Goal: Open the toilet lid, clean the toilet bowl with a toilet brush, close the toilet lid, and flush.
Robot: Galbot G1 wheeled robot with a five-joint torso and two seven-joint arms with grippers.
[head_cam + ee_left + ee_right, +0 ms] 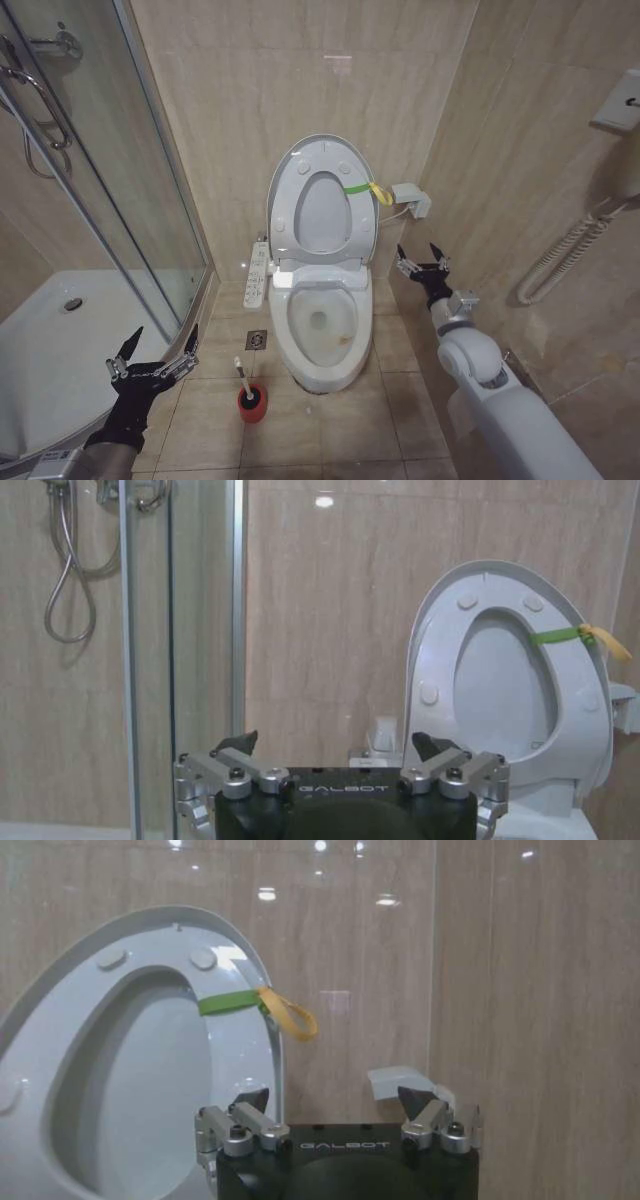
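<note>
Lid [322,205] raised upright with seat against wall, green-yellow band [364,189] at edge. Bowl [320,325] exposed below. Brush [243,377] stands in red holder [252,402] on floor, left of bowl. My left claw [154,350] spread wide near brush; my right claw [423,256] wide beside lid.

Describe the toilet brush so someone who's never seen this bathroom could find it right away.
Start at the white toilet bowl against the back wall, then look at the tiled floor on its shower side, near the floor drain. The toilet brush stands there, a thin white stick rising out of a round red cup holder, the only red thing around.
</note>
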